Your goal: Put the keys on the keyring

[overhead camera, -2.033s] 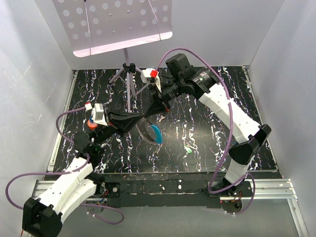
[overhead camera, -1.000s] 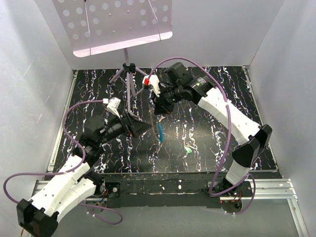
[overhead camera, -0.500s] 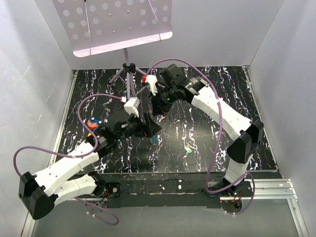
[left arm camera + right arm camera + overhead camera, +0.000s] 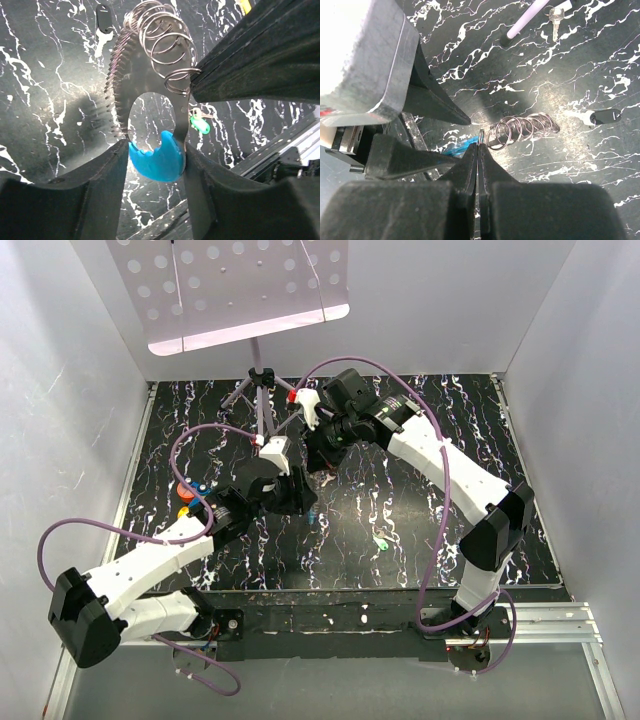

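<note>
The keyring (image 4: 134,75) is a grey metal loop with a coil spring along its edge and a blue tag (image 4: 156,162), and it hangs above the table. My left gripper (image 4: 156,150) has its fingers open on either side of the blue tag, closing. One end of the spring is pulled loose. My right gripper (image 4: 479,145) is shut on that end, and its black finger (image 4: 250,60) shows in the left wrist view. A green key (image 4: 382,542) lies on the table (image 4: 420,510) to the right, apart from both grippers (image 4: 300,502) (image 4: 320,458).
A purple tripod stand (image 4: 262,375) with a perforated plate stands at the back. A black-headed key (image 4: 602,117) and a silver key (image 4: 555,17) lie on the table. Small red and yellow objects (image 4: 187,490) sit at the left. White walls enclose three sides.
My left gripper has swung right to the keyring and its jaws have opened and are now closing around the blue tag. The right gripper has stayed shut on the spring, almost in place.
</note>
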`<state>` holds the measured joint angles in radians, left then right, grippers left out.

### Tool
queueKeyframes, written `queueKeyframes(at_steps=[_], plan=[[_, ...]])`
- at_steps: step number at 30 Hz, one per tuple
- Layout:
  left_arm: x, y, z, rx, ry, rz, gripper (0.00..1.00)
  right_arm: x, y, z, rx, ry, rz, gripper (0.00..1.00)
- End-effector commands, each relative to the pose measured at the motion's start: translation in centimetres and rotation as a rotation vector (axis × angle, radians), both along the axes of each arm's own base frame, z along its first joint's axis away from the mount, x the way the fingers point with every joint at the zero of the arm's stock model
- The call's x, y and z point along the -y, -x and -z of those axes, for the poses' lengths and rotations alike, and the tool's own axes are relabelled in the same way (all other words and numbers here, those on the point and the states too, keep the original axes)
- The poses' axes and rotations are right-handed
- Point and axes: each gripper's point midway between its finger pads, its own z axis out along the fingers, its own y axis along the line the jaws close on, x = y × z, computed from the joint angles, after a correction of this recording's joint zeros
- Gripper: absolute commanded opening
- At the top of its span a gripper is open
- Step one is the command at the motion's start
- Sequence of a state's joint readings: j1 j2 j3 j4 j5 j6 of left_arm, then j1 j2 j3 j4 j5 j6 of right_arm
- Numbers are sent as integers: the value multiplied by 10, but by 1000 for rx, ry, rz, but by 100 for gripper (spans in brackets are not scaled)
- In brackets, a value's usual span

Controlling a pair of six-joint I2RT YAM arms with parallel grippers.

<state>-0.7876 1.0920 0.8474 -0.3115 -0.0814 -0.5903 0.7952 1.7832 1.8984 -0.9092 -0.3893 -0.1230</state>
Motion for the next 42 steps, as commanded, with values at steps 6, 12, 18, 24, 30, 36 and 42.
queueKeyframes(at_steps=[6,12,18,24,30,36,42], plan=[[-10,-1,-1,52,-56,3,23,-12,-4,-16,24,-64,10,1],[-12,2,-7,112,-85,60,0,-11,-5,-11,21,-53,14,1],[-30,5,-12,145,-174,57,0,-6,-2,-6,29,-30,-13,1],[-33,7,-20,177,-224,106,0,-5,4,6,-7,-5,-41,1],[-35,9,-12,174,-288,157,0,-1,6,3,13,13,-81,1],[-26,20,-9,161,-268,243,4,5,15,6,23,40,-188,1],[-19,40,-25,257,-109,304,43,5,37,0,-6,-10,-309,1]])
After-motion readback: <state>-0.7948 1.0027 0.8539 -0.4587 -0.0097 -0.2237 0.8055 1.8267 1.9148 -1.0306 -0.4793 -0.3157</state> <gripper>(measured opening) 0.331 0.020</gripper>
